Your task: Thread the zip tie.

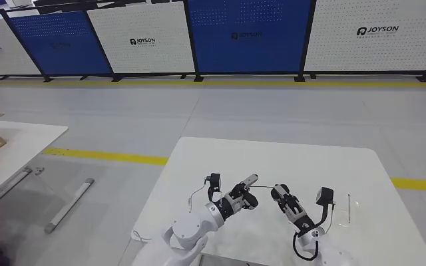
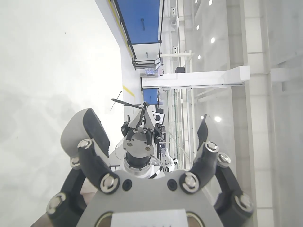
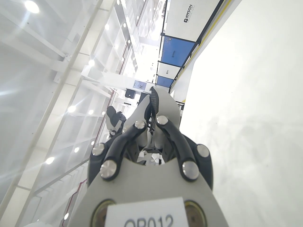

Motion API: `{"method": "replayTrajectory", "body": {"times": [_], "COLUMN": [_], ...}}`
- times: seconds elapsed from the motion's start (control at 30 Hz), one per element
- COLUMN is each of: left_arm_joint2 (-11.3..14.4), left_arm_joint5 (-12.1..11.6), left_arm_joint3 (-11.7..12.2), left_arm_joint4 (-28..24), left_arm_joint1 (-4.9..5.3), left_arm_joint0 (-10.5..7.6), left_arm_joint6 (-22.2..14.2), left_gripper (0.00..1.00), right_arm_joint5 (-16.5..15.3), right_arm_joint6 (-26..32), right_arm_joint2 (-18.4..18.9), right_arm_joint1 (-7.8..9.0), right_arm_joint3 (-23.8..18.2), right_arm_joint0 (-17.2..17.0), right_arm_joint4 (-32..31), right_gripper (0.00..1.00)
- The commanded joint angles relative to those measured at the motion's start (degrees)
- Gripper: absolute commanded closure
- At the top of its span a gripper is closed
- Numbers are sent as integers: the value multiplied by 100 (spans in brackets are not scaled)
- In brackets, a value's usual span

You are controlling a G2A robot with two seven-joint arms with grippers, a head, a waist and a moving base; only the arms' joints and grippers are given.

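A thin black zip tie [image 1: 264, 187] hangs above the white table [image 1: 266, 153], held level between the two arms. My right gripper [image 1: 280, 193] is shut on one end of it; in the right wrist view the strap [image 3: 154, 102] stands pinched between the closed fingertips of that gripper [image 3: 152, 93]. My left gripper [image 1: 249, 181] is open at the tie's free end. In the left wrist view, that open gripper [image 2: 146, 114] has its black pads [image 2: 95, 131] wide apart and empty. Beyond them, the right gripper [image 2: 142, 121] holds the zip tie [image 2: 127, 104] pointing out sideways.
A second black zip tie [image 1: 348, 205] lies flat on the table to the right of the right arm, and also appears as a thin line [image 2: 116, 100] in the left wrist view. Blue and white partition panels [image 1: 253, 33] stand across the floor behind the table.
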Motion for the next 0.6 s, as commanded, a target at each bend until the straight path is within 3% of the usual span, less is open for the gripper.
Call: {"method": "replayTrajectory", "body": {"times": [0.0,0.23,0.37,0.57], "left_arm_joint2": [0,11,106,106], "left_arm_joint5": [0,-75,200,200], "left_arm_joint3": [0,-51,-52,-52], "left_arm_joint4": [0,-87,64,64], "left_arm_joint1": [0,-15,-20,-20], "left_arm_joint0": [0,-8,-88,-88], "left_arm_joint6": [0,74,86,86], "left_gripper": [0,0,0,0], "right_arm_joint5": [0,0,0,0], "right_arm_joint6": [-1,-1,-1,-1], "right_arm_joint2": [0,0,0,0], "right_arm_joint1": [0,0,0,0], "right_arm_joint3": [0,0,0,0], "right_arm_joint0": [0,0,0,0], "right_arm_joint4": [0,0,0,0], "right_gripper": [100,100,100,100]}}
